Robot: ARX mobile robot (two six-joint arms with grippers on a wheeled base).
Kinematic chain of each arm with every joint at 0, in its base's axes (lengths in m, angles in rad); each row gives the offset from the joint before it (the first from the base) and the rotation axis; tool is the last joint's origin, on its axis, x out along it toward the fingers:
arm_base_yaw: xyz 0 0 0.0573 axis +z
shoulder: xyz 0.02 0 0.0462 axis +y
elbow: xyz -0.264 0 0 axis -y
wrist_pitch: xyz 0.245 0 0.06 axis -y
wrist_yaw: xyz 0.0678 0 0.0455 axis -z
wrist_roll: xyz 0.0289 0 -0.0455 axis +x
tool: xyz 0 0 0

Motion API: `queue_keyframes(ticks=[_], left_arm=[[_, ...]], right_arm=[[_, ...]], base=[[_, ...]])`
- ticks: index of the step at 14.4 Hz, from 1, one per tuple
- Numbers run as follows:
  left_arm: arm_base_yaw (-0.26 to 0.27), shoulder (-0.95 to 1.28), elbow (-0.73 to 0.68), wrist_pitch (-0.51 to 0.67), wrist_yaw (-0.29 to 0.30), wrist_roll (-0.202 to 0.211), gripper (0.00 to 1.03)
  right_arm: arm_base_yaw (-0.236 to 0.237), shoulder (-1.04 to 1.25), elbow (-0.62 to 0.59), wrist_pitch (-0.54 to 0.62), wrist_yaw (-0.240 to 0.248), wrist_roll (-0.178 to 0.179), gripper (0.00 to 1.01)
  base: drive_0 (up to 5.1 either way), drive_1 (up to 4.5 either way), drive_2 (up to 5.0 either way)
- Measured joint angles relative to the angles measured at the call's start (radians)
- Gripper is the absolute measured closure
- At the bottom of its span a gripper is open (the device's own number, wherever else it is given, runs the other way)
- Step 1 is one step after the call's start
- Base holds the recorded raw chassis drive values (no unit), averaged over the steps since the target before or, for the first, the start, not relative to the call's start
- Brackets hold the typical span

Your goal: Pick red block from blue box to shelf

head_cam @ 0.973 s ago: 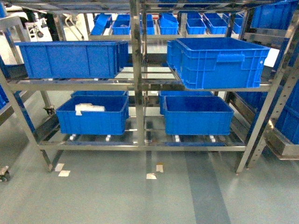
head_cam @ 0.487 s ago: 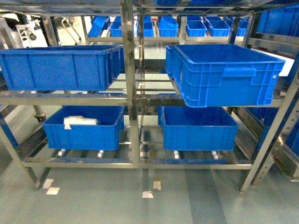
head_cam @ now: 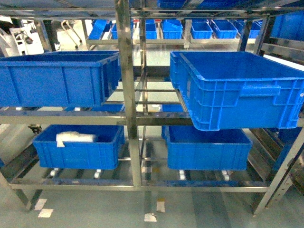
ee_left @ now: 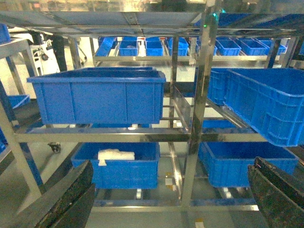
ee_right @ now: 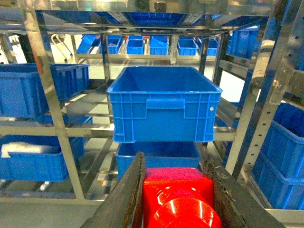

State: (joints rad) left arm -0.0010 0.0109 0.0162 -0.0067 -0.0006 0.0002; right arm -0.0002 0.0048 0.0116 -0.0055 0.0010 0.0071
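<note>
Neither arm shows up in the head view, so it's wrist cams only. Left gripper (ee_left: 173, 199): its two dark fingers sit in the bottom left and bottom right corners of the frame, spread wide apart with nothing between them. Right gripper (ee_right: 176, 194): fingers come up from the bottom centre of the frame, closed in tight on both sides of the red block (ee_right: 178, 199), pressing right against it.

- Four blue crates (head_cam: 228, 90) are sitting on the near shelf (head_cam: 126, 95).
- One red block (ee_right: 176, 197) is showing.
- One white bundle (head_cam: 75, 138) is lying in a crate.
</note>
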Motion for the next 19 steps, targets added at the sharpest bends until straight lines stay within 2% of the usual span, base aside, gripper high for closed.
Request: queue_keyframes(ticks=[14,19], left_arm=[[0.000,0.000,0.000,0.002,0.000,0.000,0.05],[0.000,0.000,0.000,0.002,0.000,0.000,0.05]], right_arm=[[0.000,0.000,0.000,-0.002,0.000,0.000,0.73],[0.000,0.000,0.000,0.001,0.000,0.000,0.73]], base=[[0.0,4.24,-4.2],[0.0,0.00,0.0]])
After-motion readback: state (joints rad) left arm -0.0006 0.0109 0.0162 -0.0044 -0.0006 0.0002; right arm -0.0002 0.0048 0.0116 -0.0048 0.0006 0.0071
